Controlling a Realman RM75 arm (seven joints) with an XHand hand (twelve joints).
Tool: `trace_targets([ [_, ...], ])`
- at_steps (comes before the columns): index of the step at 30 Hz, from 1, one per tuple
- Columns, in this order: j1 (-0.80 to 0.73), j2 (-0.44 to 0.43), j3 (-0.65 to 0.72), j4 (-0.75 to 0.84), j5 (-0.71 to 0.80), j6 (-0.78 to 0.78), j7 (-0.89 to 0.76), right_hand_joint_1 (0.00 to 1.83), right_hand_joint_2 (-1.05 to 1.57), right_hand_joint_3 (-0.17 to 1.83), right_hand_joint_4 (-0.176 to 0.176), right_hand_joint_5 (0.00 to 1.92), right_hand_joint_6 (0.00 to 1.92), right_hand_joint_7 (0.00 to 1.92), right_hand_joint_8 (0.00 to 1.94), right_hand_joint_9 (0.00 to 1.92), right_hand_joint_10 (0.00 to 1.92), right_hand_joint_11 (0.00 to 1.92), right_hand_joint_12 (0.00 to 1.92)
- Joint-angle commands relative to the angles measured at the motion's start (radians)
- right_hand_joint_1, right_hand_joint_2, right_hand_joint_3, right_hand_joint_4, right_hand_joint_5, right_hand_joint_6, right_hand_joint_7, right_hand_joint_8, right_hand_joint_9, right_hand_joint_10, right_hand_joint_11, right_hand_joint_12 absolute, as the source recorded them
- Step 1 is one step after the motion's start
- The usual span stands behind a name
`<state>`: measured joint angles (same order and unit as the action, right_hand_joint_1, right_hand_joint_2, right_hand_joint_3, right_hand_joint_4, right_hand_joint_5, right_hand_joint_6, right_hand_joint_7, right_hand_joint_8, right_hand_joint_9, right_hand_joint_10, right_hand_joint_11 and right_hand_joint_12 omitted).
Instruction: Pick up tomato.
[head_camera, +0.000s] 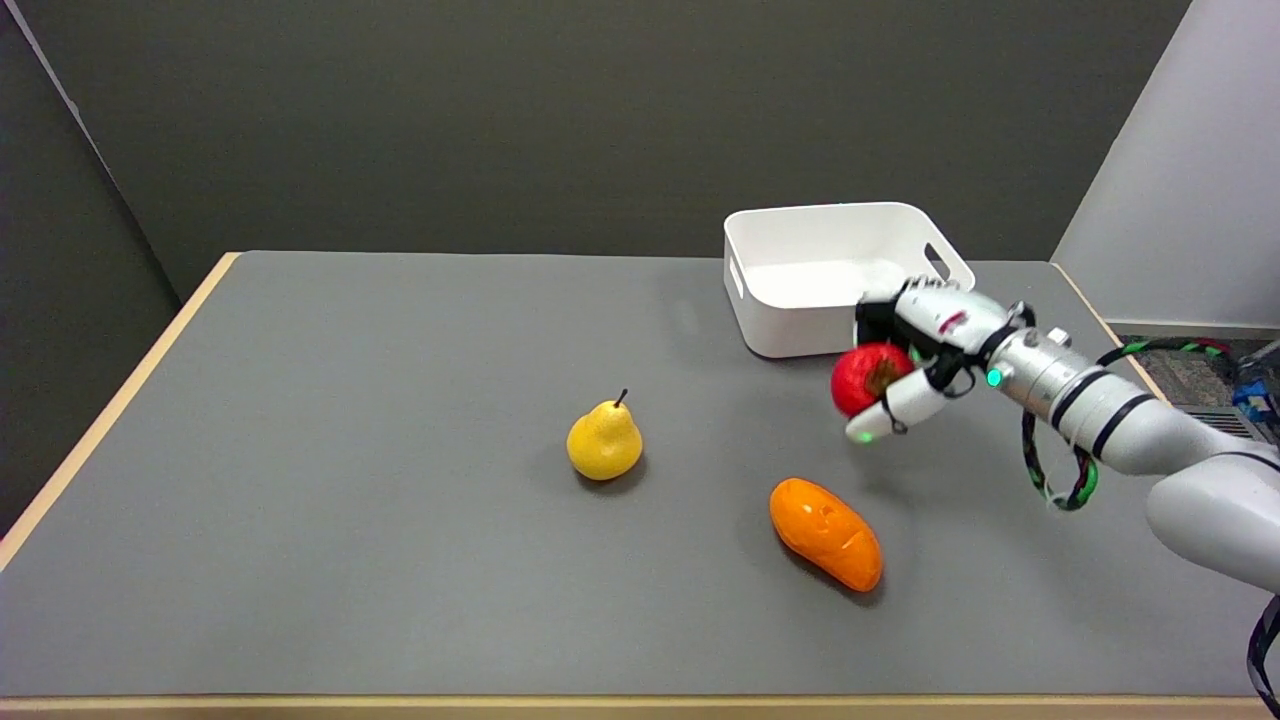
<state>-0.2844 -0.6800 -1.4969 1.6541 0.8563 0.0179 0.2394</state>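
The red tomato (862, 378) with a brown stem patch hangs in the air above the grey table (400, 400), right of centre. My right hand (915, 350) grips it from the right, fingers wrapped over its top and the thumb under its front. The hand and tomato sit just in front of the white bin's near wall. The tomato's right side is hidden by the fingers.
A white bin (840, 275) with handle slots stands at the back right, directly behind the hand. An orange mango-like fruit (826, 533) lies below the hand on the table. A yellow pear (604, 441) stands upright at the centre.
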Motion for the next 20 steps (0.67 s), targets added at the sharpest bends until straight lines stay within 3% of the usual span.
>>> trace_targets([
  [1, -0.002, -0.004, 0.207, 0.129, -0.014, 0.316, -0.025, 1.34, 1.08, 0.30, -0.136, 0.59, 1.56, 0.83, 1.29, 0.78, 1.48, 0.85, 1.83],
  [8, 0.089, 0.019, 0.218, 0.119, -0.014, 0.372, -0.025, 1.34, 1.08, 0.31, -0.134, 0.60, 1.55, 0.83, 1.30, 0.78, 1.48, 0.85, 1.84],
  [14, 0.316, 0.043, 0.005, -0.071, -0.006, 0.344, -0.025, 1.34, 1.04, 0.37, -0.143, 0.64, 1.56, 0.88, 1.29, 0.74, 1.43, 0.83, 1.83],
  [20, 0.551, -0.006, -0.191, -0.314, -0.005, 0.300, -0.025, 1.34, 1.05, 0.35, -0.144, 0.64, 1.56, 0.88, 1.29, 0.75, 1.42, 0.84, 1.81],
])
